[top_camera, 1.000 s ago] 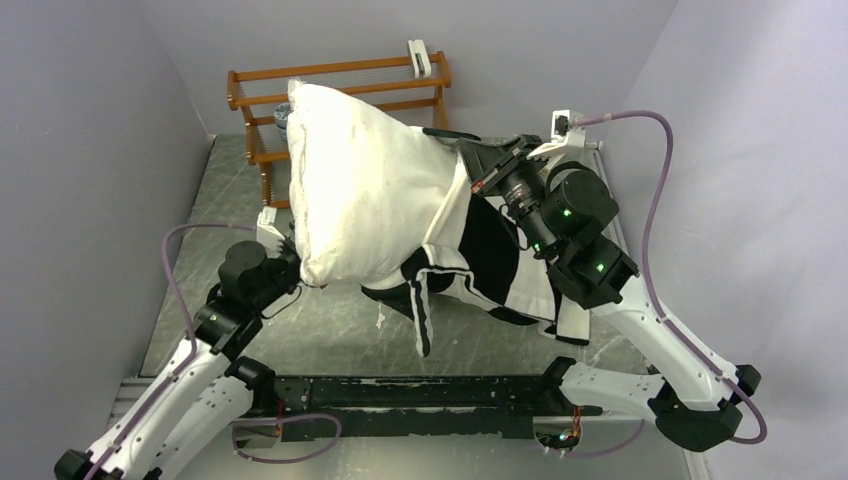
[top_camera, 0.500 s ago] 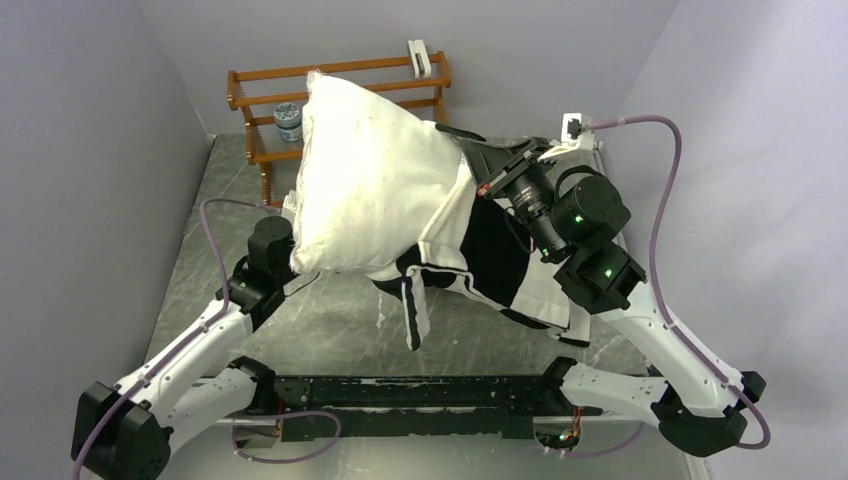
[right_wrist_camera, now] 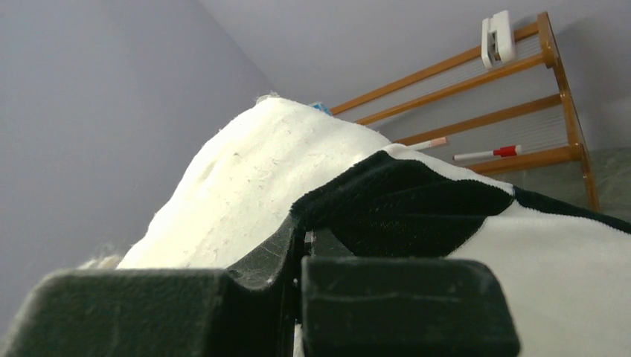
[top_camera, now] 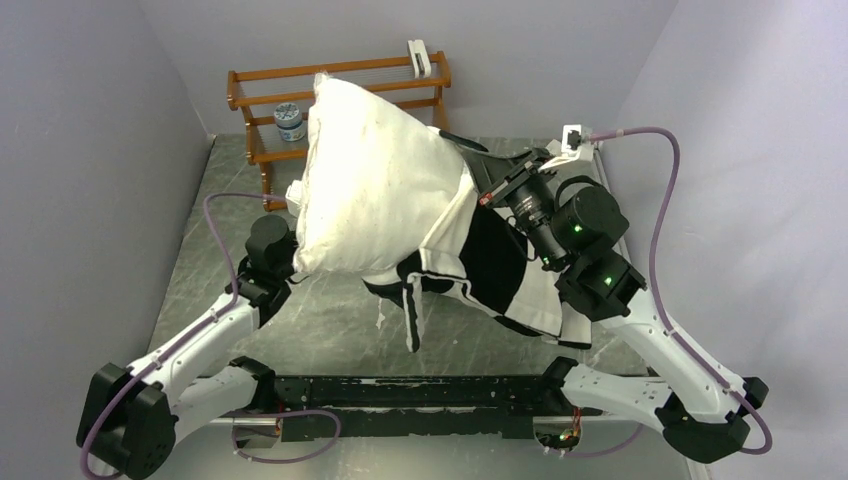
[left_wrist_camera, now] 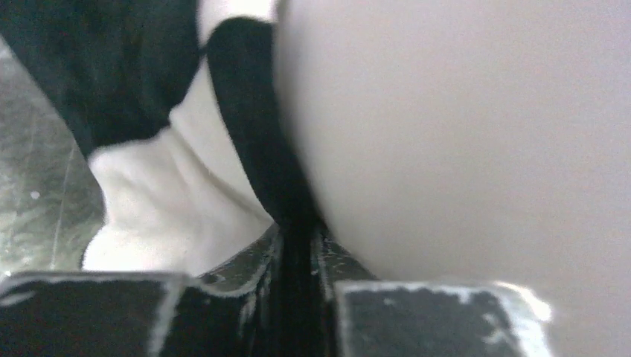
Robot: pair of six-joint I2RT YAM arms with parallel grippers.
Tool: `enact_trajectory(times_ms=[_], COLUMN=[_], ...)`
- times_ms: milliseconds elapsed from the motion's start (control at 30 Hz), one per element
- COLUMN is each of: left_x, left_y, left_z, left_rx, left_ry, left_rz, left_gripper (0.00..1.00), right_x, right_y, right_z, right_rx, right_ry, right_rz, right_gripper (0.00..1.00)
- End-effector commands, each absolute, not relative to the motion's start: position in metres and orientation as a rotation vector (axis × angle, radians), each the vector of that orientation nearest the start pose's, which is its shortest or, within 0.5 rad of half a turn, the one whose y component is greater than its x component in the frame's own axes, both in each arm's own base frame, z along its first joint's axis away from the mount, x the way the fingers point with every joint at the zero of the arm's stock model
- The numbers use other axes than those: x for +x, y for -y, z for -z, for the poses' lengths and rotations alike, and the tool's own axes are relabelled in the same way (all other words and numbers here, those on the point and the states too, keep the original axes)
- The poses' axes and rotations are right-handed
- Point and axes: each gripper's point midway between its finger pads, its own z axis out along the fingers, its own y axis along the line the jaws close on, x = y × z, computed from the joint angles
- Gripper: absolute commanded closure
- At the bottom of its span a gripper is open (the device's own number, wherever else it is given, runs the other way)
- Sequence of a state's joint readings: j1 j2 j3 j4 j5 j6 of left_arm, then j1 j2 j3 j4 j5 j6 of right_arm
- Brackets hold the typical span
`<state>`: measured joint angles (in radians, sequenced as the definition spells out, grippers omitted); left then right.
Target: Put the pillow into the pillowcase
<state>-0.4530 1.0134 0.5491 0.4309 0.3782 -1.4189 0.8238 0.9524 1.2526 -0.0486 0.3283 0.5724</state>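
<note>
One pillow, on end, partly in pillowcase

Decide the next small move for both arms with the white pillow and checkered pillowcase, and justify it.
Probably draw the hem up over the plump white rectangular pillow. Only its lower right part sits inside the black-and-white checkered plush pillowcase; the rest stands bare. The left fingers and right fingers each appear to pinch the hem on opposite sides.

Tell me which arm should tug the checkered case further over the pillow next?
Probably the left. Its left gripper sits at the pillowcase rim under the bare pillow, jaws pinching the black edge. The right gripper is shut on the upper rim, acting as an anchor.
</note>
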Motion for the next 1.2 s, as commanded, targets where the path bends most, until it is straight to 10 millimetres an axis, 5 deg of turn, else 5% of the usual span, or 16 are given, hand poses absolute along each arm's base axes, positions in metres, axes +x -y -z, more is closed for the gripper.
enact_trajectory(times_ms=[0, 200, 267, 433, 600, 700, 800, 833, 867, 933, 1000, 1067, 1167], left_x=[0.250, 0.251, 0.251, 0.261, 0.272, 0.250, 0.255, 0.272, 0.286, 0.324, 0.334, 0.306, 0.242], left_y=[0.238, 0.234, 0.237, 0.244, 0.255, 0.264, 0.270, 0.267, 0.257, 0.250, 0.255, 0.270, 0.291], left_z=[-0.355, -0.444, -0.477, -0.534, -0.520, -0.512, -0.519, -0.522, -0.548, -0.556, -0.557, -0.555, -0.560], left_rx=[-0.368, -0.113, -0.041, 0.074, 0.128, 0.099, 0.084, 0.077, 0.077, 0.046, 0.056, 0.075, 0.081], left_ry=[-1.591, -1.505, -1.451, -1.379, -1.454, -1.457, -1.459, -1.482, -1.453, -1.465, -1.490, -1.535, -1.452], left_rz=[1.757, 1.547, 1.539, 1.489, 1.462, 1.630, 1.591, 1.515, 1.442, 1.386, 1.468, 1.518, 1.606], left_gripper=[0.93, 0.95, 0.95, 0.95, 0.95, 0.95, 0.95, 0.95, 0.95, 0.95, 0.95, 0.95, 0.95], right_x=[0.240, 0.284, 0.286, 0.260, 0.244, 0.255, 0.262, 0.261, 0.256, 0.249, 0.257, 0.281, 0.313], right_y=[-0.208, -0.232, -0.239, -0.245, -0.226, -0.206, -0.198, -0.203, -0.214, -0.232, -0.229, -0.204, -0.165], right_z=[-0.527, -0.432, -0.426, -0.474, -0.529, -0.555, -0.558, -0.553, -0.545, -0.525, -0.513, -0.521, -0.574], right_rx=[0.135, 0.013, -0.023, -0.074, -0.065, 0.000, 0.020, 0.013, 0.008, 0.024, 0.121, 0.240, 0.307], right_ry=[-1.239, -1.522, -1.558, -1.403, -1.257, -1.187, -1.165, -1.178, -1.202, -1.253, -1.272, -1.232, -1.179], right_rz=[-1.022, -0.714, -0.701, -0.888, -0.912, -0.796, -0.728, -0.753, -0.847, -0.996, -1.013, -0.838, -0.585], right_gripper=[1.00, 1.00, 1.00, 1.00, 1.00, 1.00, 1.00, 1.00, 1.00, 1.00, 1.00, 1.00, 1.00])
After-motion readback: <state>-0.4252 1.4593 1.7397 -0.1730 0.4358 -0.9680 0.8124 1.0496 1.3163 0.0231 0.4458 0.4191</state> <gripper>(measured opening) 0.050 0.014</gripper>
